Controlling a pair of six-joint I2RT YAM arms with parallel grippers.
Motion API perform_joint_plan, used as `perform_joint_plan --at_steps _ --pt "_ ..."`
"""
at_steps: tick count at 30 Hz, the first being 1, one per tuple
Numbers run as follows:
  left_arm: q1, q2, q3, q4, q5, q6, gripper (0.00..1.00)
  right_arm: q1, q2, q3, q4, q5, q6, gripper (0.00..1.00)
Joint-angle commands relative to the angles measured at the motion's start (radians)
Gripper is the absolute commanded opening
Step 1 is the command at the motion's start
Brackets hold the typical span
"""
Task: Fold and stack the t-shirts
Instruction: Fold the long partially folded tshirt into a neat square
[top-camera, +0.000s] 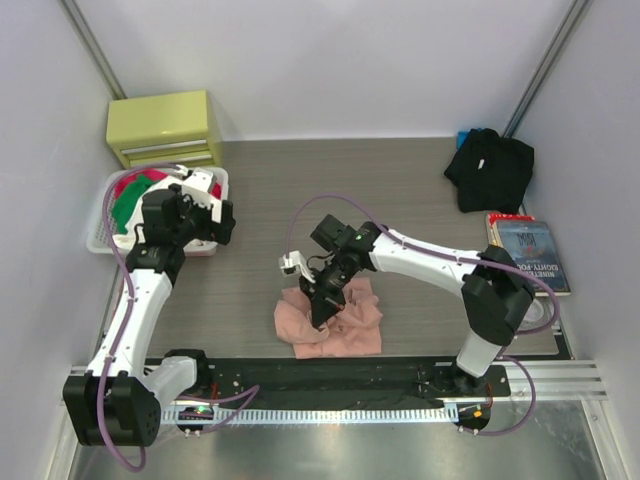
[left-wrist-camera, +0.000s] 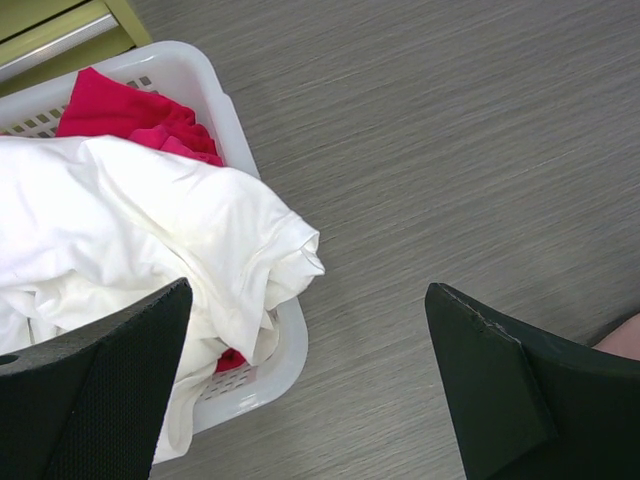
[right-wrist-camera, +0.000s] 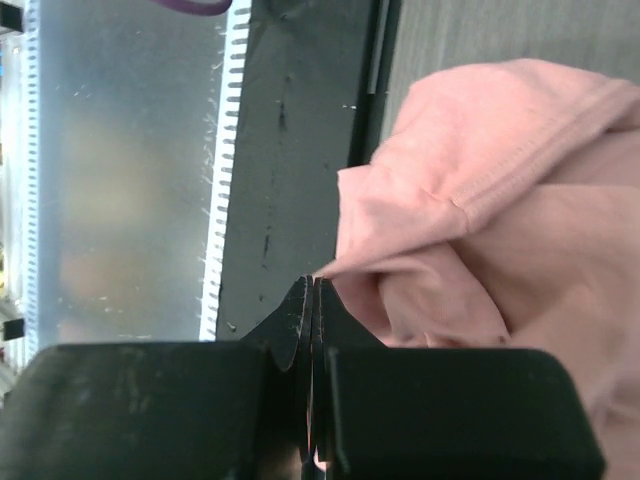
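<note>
Pinching the salmon-pink t-shirt (top-camera: 355, 330), right jaws closed.

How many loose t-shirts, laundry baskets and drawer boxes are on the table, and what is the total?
Loose t-shirts: 2, the pink t-shirt and the black t-shirt
Laundry baskets: 1, the white basket
Drawer boxes: 1, the yellow-green drawer box
Total: 4
</note>
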Motion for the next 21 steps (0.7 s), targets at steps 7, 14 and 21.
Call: perform_joint_plan --at_steps 7,14,21 --pt "0.008 -0.036 -0.034 0.069 0.018 0.01 1.0 -0.295 -0.066 0.048 0.007 0.023 -0.063 0.01" --pt "0.006 -0.02 -0.026 0.069 0.018 0.008 1.0 -0.318 0.128 0.078 0.063 0.025 -0.063 0.01" --pt "0.008 -0.023 -0.034 0.067 0.007 0.024 1.0 -0.315 0.24 0.161 0.09 0.031 -0.029 0.01"
